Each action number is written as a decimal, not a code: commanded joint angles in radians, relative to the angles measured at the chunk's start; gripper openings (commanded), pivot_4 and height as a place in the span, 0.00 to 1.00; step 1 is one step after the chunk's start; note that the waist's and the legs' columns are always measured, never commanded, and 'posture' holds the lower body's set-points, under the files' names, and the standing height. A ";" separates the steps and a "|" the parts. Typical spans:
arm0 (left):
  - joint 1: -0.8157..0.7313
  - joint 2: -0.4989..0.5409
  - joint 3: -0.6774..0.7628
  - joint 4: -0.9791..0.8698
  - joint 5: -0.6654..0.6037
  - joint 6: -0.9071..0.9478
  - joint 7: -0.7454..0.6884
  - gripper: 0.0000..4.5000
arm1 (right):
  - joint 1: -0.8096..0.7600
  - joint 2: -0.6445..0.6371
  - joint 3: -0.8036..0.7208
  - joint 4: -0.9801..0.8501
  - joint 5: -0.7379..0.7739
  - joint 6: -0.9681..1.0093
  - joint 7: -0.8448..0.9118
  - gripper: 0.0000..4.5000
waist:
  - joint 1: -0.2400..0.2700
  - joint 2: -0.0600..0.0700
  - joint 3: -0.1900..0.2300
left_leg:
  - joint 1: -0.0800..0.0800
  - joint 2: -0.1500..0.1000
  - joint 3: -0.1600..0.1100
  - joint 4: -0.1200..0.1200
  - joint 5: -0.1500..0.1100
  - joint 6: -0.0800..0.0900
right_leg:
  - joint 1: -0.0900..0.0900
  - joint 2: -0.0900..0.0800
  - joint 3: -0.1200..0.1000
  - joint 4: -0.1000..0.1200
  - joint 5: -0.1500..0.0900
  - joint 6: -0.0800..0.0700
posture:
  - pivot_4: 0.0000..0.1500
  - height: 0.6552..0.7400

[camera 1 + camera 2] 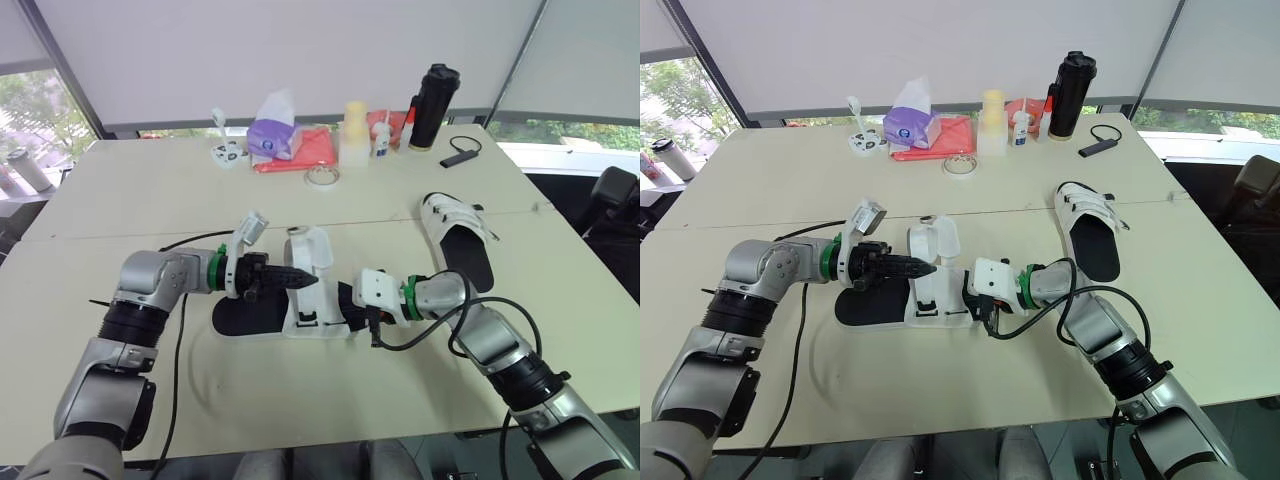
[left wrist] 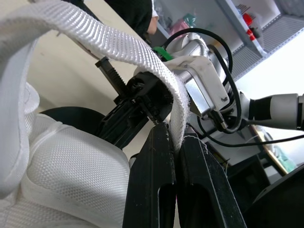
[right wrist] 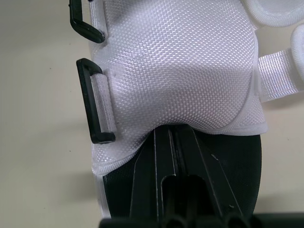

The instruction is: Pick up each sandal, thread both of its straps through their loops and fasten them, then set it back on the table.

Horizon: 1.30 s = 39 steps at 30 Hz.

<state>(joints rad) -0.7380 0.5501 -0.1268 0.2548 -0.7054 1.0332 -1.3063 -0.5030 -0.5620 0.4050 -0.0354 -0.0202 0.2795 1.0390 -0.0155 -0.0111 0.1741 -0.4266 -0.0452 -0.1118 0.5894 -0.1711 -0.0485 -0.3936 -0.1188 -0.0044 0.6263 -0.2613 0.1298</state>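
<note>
The unfastened sandal is lying at mid-frame on the surface. The left claw is pinching its white strap tight. The right claw is tucked closed under the sandal's mesh upper. A second sandal is lying at right.

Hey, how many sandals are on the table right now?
2. The near sandal lies front and centre, its strap pinched by the left gripper; the far sandal lies farther right. None looks hidden.

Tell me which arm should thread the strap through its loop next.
Left. The left gripper pinches the strap, while the right gripper is tucked closed into the sandal, steadying it.
</note>
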 commanded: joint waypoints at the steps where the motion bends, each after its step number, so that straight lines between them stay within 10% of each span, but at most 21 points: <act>1: 0.007 0.001 0.003 -0.026 0.010 -0.026 -0.013 0.01 | 0.033 -0.011 0.039 0.035 -0.040 0.043 0.004 0.00 | 0.000 0.000 0.000 | 0.000 0.000 0.000 0.000 0.000 0.000 | 0.000 0.000 0.000 0.000 0.000 0.000 | 1.00 0.88; 39: 0.186 0.032 -0.102 -0.170 0.181 -0.305 -0.061 0.01 | 0.034 -0.014 0.038 0.030 -0.041 0.048 0.003 0.00 | 0.001 0.000 0.000 | 0.000 0.002 0.000 -0.001 0.000 0.000 | 0.000 0.000 0.000 -0.001 0.000 0.000 | 1.00 0.88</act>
<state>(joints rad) -0.5586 0.5638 -0.2220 0.1124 -0.5395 0.7462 -1.3649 -0.4986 -0.5640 0.4048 -0.0470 -0.0203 0.2897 1.0377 -0.0147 -0.0109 0.1741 -0.4269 -0.0436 -0.1118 0.5885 -0.1712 -0.0485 -0.3939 -0.1192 -0.0042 0.6254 -0.2613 0.1295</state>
